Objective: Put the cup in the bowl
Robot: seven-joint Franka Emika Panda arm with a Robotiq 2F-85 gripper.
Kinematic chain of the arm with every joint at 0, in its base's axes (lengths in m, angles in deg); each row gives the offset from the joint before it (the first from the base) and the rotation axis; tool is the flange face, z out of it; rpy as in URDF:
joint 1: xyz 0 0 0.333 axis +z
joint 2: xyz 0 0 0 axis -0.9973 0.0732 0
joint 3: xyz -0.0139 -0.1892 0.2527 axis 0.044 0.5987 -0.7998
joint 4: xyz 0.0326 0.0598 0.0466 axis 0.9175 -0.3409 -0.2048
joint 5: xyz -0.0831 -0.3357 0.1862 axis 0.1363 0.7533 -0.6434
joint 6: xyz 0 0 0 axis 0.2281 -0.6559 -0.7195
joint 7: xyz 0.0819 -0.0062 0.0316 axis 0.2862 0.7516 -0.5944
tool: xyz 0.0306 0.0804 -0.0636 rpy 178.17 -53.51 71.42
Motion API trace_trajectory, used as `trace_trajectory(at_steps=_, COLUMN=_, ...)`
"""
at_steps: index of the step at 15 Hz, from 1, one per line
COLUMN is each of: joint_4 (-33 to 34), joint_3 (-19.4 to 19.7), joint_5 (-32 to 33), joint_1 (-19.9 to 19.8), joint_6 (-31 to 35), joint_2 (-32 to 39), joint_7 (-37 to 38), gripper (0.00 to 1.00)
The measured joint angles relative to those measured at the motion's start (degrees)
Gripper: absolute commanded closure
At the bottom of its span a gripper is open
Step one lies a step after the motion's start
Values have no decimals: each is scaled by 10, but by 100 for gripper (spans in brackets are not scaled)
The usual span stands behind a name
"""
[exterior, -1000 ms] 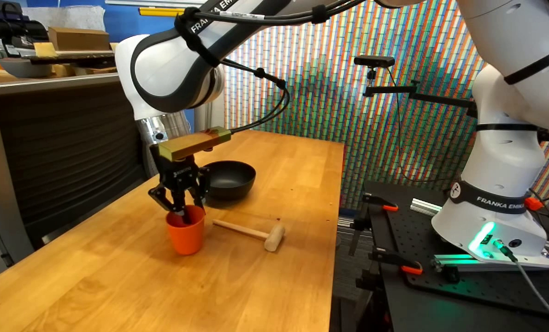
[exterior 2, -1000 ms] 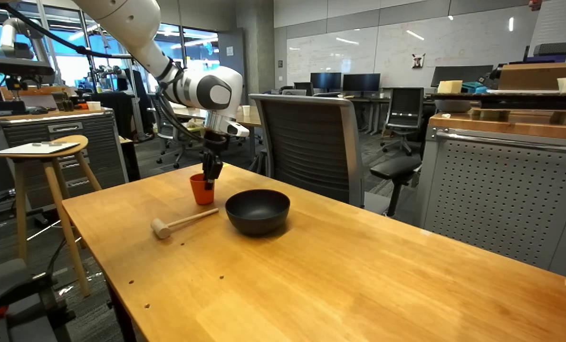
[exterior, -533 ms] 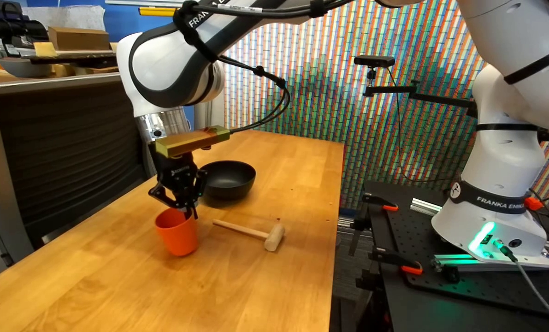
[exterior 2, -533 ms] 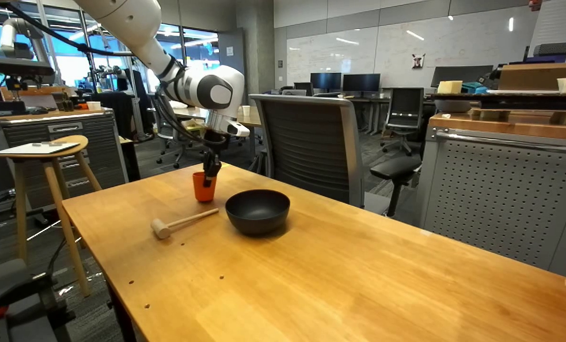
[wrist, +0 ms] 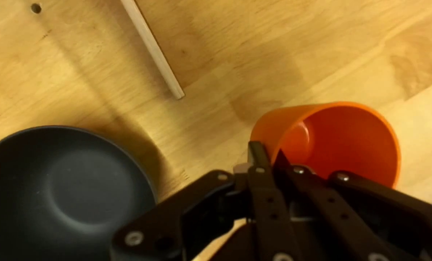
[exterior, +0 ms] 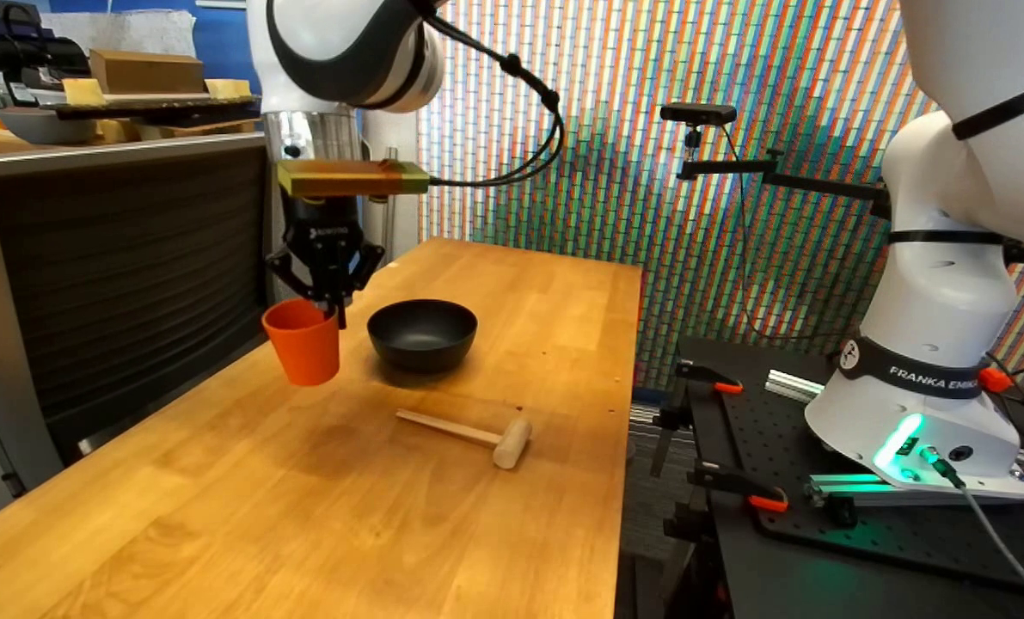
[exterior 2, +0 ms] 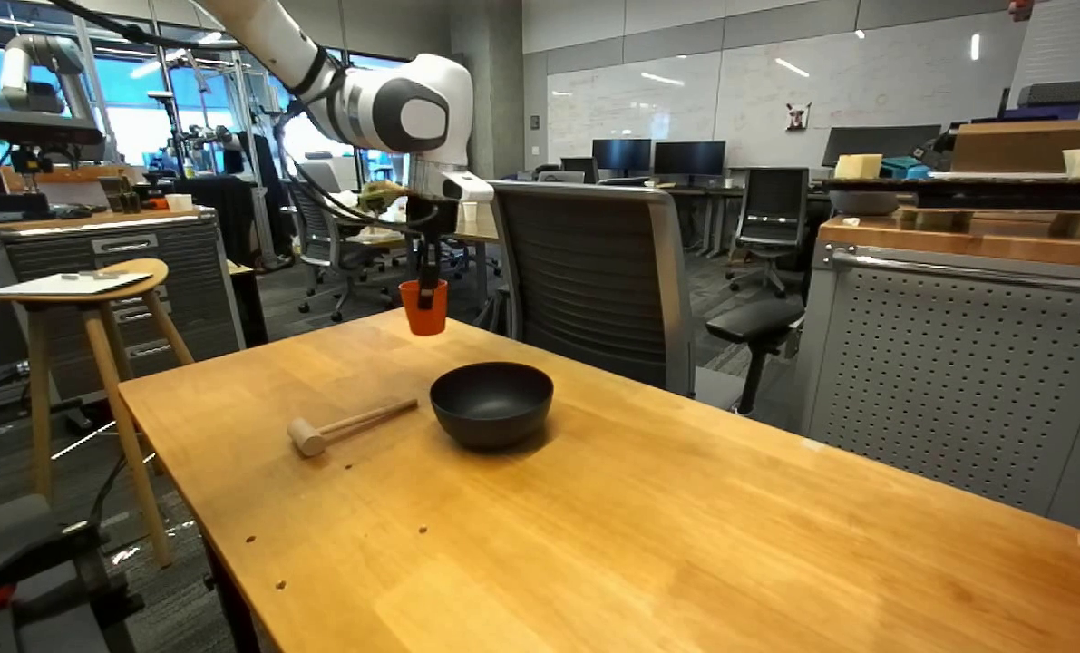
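jaws pinched orange cup point(exterior: 307, 351) by the rim, wall between them, cup in midair, body hanging below and off to one side. black bowl point(exterior: 422, 342) stood nearby, wooden mallet point(exterior: 477, 435) near that, both on the bench point(exterior: 477, 533).

In an exterior view, the fingers point(exterior 2: 426, 296) hold the cup point(exterior 2: 428, 321) above the bench point(exterior 2: 639, 508). The bowl point(exterior 2: 491, 405) stands upright on the bench, near the mallet point(exterior 2: 347, 422).

"franka emika" on the black band point(exterior: 914, 377) of the white base point(exterior: 950, 421), small illegible lettering point(exterior: 329, 232) on the pincer point(exterior: 335, 311)
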State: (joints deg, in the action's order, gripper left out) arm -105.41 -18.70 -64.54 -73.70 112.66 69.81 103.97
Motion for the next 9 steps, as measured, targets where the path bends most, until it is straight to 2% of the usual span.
trace_trajectory(at_steps=9, joint_4=-265, joint_3=19, joint_5=1, joint_1=-32, joint_6=126, joint_2=-239, joint_7=177, gripper=98)
